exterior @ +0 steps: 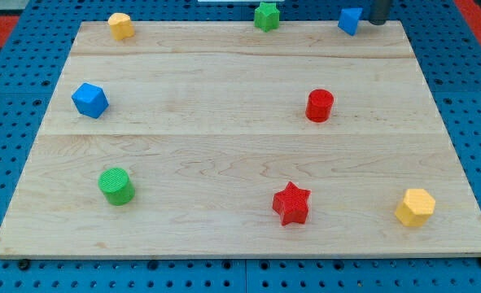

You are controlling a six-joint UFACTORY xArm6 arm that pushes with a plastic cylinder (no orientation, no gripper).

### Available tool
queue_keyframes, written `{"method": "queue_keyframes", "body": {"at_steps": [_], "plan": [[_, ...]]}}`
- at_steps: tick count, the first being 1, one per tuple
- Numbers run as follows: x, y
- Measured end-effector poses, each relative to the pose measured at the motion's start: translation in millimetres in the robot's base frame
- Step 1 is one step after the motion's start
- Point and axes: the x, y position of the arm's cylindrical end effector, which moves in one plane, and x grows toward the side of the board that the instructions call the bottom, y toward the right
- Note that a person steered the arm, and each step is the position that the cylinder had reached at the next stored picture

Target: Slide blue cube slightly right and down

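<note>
A blue cube (pixel 89 100) lies near the board's left edge, above the middle. A second, smaller blue block (pixel 350 20) sits at the board's top edge on the right; its shape is hard to make out. My tip (pixel 378 23) shows as a dark rod end at the view's top right. It is just right of that smaller blue block and far from the blue cube on the left. I cannot tell whether the tip touches the smaller block.
A yellow block (pixel 120 25) sits at top left and a green star (pixel 266 15) at top centre. A red cylinder (pixel 320 106) is right of centre. A green cylinder (pixel 115 185), a red star (pixel 291 203) and a yellow hexagon (pixel 415 207) lie along the bottom. The wooden board (pixel 224 146) rests on blue pegboard.
</note>
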Motion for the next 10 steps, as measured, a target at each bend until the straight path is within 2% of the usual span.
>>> {"method": "queue_keyframes", "body": {"at_steps": [1,2,3,4,6,7,9,10], "plan": [[0,-90],[3,-98],[44,-94],[78,-124],[96,-240],[106,-280],[107,-332],[107,-333]]}}
